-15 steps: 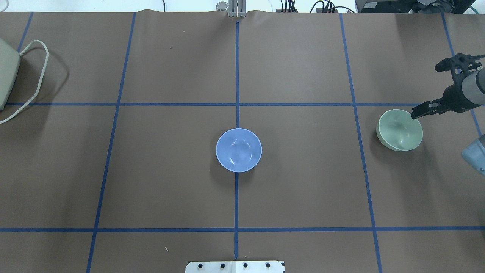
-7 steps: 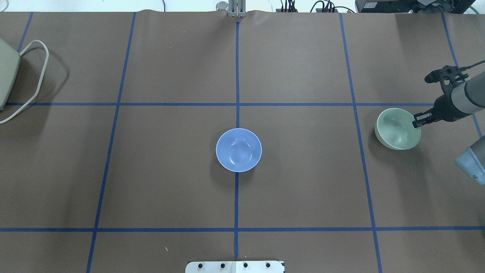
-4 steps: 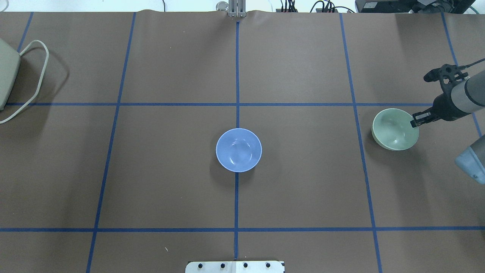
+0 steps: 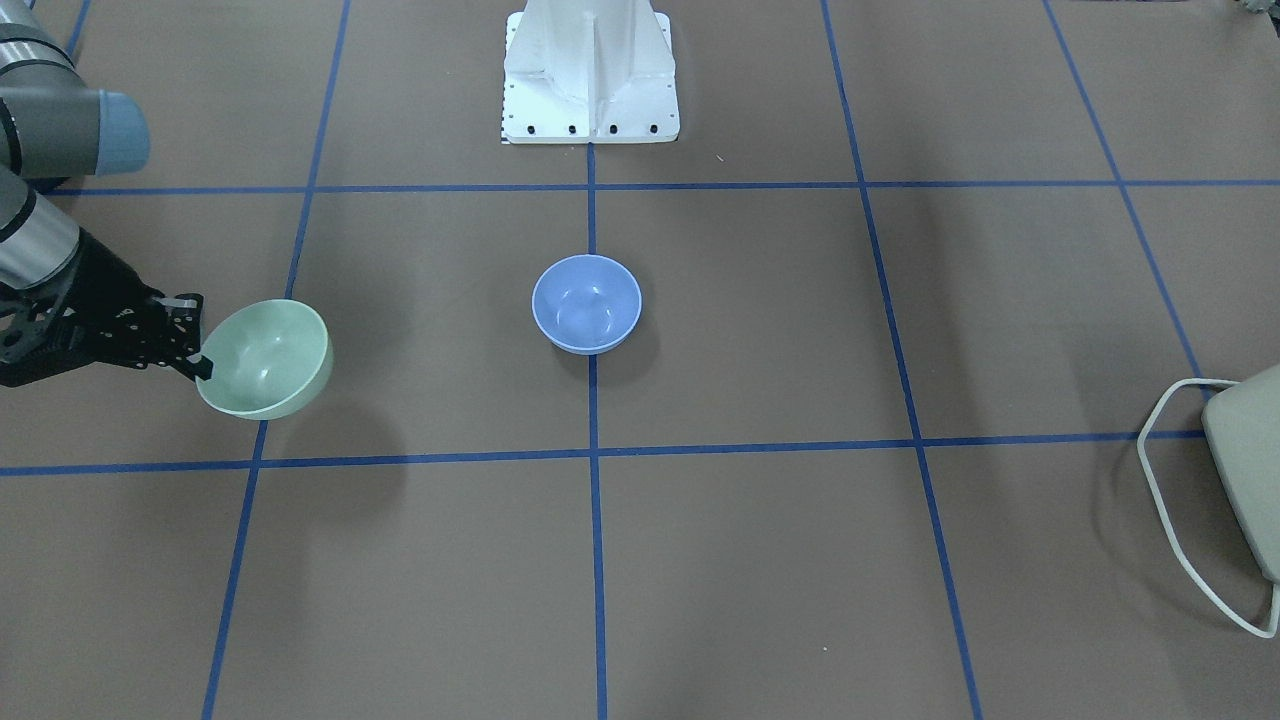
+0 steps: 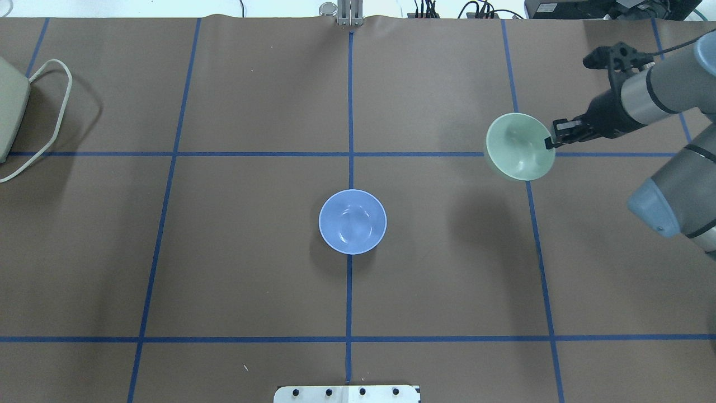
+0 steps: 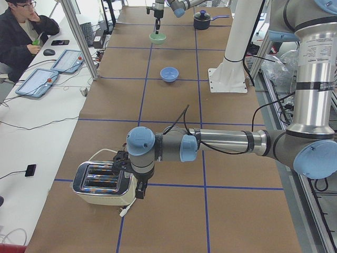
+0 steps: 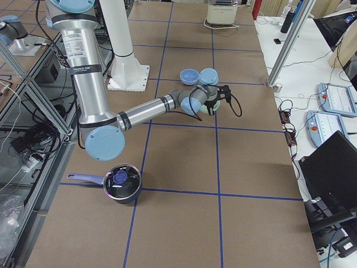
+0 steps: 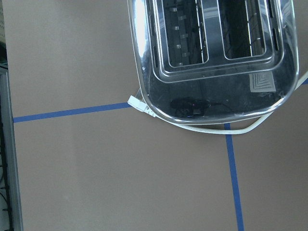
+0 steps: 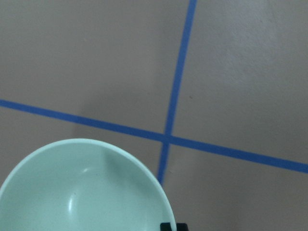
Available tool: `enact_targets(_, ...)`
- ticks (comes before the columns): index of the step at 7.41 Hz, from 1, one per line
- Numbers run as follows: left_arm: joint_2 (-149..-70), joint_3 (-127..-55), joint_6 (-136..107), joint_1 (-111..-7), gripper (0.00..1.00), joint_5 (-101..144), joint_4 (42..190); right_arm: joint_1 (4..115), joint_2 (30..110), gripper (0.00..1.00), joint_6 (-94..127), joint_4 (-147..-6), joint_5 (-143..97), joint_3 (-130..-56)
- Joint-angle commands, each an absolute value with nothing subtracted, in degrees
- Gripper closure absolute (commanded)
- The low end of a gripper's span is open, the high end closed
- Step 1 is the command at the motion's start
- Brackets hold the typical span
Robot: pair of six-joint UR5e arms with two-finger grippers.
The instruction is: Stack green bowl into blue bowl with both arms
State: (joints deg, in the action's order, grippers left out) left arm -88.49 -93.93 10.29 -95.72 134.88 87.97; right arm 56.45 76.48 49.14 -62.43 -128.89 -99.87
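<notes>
The pale green bowl hangs tilted above the table, right of centre, casting a shadow below. My right gripper is shut on its right rim; this also shows in the front view, with the green bowl clear of the table. The right wrist view shows the bowl's inside over a tape crossing. The blue bowl sits upright at the table's centre, empty. My left gripper shows only in the left side view, over the toaster; I cannot tell if it is open.
A toaster with a white cord stands at the table's far left end. A dark pot with a lid stands at the right end. The white pedestal base stands at the robot's side of the table.
My right gripper has lifted the green bowl off the table and carried it left and toward the far side, nearer the middle. The blue bowl has not moved.
</notes>
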Motion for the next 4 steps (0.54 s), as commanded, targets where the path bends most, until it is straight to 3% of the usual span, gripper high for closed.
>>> enact_targets(1, -88.42, -94.13, 5.84, -95.71, 0.02, 137.46, 88.15, 51.44, 69.73, 1.0, 61.28, -65.19, -128.59, -101.33)
enact_targets(4, -88.42, -94.04, 5.54, -95.71, 0.02, 137.46, 88.24, 39.6, 56.82, 1.0, 74.3, -83.03, -118.81, -104.42)
